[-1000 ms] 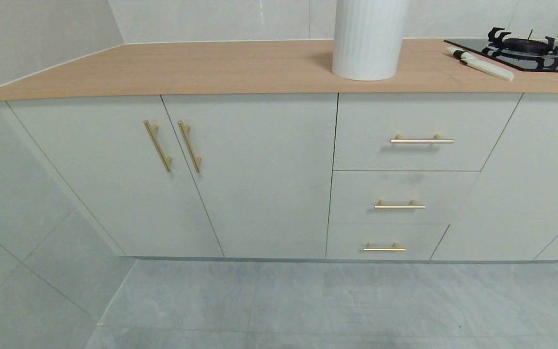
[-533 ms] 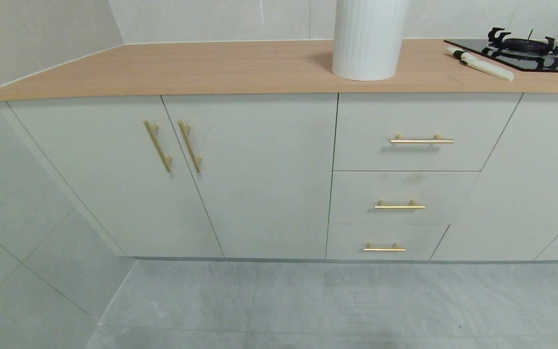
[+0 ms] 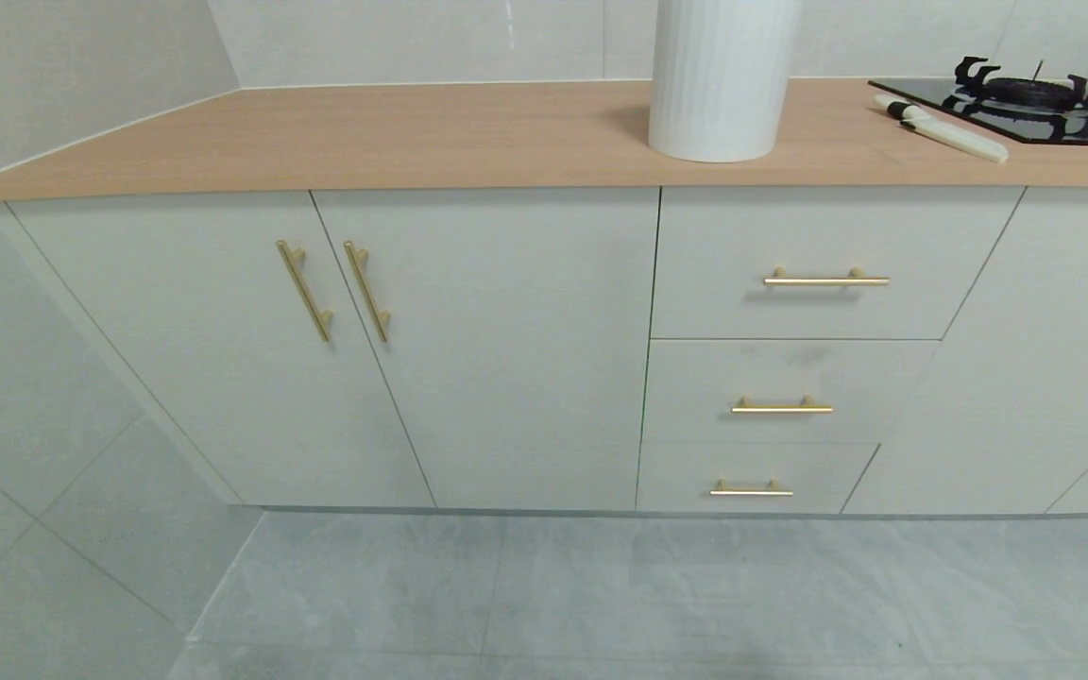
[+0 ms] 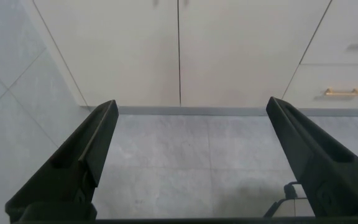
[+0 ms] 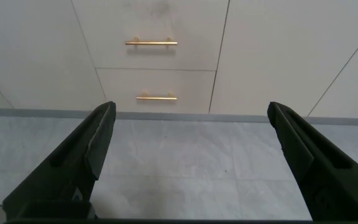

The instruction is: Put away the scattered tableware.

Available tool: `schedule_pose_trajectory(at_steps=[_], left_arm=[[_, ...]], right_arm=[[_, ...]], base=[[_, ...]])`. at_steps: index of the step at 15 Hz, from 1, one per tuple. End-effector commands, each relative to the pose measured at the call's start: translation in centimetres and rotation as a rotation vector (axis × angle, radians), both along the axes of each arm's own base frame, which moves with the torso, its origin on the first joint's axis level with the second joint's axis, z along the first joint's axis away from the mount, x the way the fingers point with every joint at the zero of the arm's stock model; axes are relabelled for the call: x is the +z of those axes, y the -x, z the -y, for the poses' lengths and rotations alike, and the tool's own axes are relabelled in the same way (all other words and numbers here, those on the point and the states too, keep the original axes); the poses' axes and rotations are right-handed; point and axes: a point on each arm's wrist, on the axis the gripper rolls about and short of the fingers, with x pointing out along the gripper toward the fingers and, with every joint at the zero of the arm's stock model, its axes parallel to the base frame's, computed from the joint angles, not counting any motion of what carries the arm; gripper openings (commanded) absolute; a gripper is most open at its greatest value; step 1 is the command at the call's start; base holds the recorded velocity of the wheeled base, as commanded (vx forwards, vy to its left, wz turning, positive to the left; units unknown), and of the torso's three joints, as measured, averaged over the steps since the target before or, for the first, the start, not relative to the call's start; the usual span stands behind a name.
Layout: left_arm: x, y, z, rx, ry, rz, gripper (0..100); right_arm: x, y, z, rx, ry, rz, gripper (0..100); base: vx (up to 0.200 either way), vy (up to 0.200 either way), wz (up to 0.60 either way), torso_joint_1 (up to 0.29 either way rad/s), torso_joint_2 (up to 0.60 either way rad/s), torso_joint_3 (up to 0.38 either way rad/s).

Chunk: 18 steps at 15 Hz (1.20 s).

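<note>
A knife (image 3: 945, 130) with a cream blade and a black and white handle lies on the wooden countertop (image 3: 412, 132) at the far right, beside the black hob (image 3: 1026, 109). A tall white ribbed container (image 3: 720, 76) stands on the counter to its left. My left gripper (image 4: 191, 112) hangs open low over the grey floor, facing the cabinet doors. My right gripper (image 5: 191, 115) is open too, low in front of the lower drawers (image 5: 157, 81). Nothing sits between either pair of fingers.
Below the counter are two cabinet doors (image 3: 336, 340) with gold handles and a stack of three drawers (image 3: 790, 349) with gold bar handles. A tiled wall (image 3: 25, 283) closes the left side. Grey tiled floor (image 3: 601, 595) lies in front of the cabinets.
The whole head picture has shifted slightly downward, so the camera has moved. Nothing on the counter has changed place.
</note>
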Motion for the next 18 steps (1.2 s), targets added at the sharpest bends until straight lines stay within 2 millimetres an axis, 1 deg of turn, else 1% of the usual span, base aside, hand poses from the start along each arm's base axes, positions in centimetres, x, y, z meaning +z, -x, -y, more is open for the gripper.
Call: schedule_pose_trajectory(at_steps=[1, 18], left_arm=[[0.01, 0.00, 0.00, 0.001, 0.000, 0.000, 100], [-0.03, -0.01, 0.00, 0.000, 0.001, -0.001, 100]], right_arm=[[0.00, -0.03, 0.00, 0.000, 0.001, -0.005, 100], [0.00, -0.03, 0.00, 0.000, 0.001, -0.005, 100]], base=[[0.200, 0.000, 0.00, 0.012, 0.01, 0.002], [0.200, 0.000, 0.00, 0.002, 0.00, 0.001]])
